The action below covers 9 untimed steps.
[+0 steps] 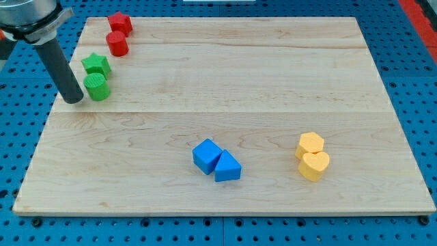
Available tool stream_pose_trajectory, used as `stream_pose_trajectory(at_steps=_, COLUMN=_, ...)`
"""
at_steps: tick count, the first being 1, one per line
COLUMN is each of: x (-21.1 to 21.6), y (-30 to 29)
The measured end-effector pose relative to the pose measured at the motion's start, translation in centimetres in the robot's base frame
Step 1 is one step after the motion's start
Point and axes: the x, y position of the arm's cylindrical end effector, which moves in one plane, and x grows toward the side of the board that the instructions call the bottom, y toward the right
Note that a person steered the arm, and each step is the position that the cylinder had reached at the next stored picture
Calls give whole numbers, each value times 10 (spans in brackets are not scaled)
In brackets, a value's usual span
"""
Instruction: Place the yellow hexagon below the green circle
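We're at the start of the job: nothing pushed toward goal yet, by the look of the layout. Our tip [74, 100] sits at the view's left edge of the tabletop [225, 75], just beside the green circle [97, 87], on its left side; can't tell if they touch. No hand on this rig, only the rod, so nothing released, clenched or grasping.

The yellow hexagon [310, 143] is well apart, at the view's lower right, touching the yellow heart [314, 165] just below it. The green star [96, 65] sits right above the green circle; red star [120, 23] and red cylinder [117, 44] are higher up. Blue cube [206, 156] and blue triangle [227, 167] lie near bottom centre.

Next move, as we judge it: travel our tip across to the right side of the hexagon, then push left. Risks: dragging the heart along, clipping the blue pair en route.

No brands, labels or readable writing visible.
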Motion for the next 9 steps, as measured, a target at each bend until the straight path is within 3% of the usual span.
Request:
stream_pose_trajectory(at_steps=1, x=10, y=73)
stream_pose_trajectory(at_steps=3, x=-11, y=310)
stream_pose_trajectory(at_steps=4, x=43, y=329)
stream_pose_trajectory(at_steps=6, x=84, y=462)
stream_pose_trajectory(at_steps=7, x=131, y=446)
stream_pose_trajectory(at_steps=9, x=108, y=248)
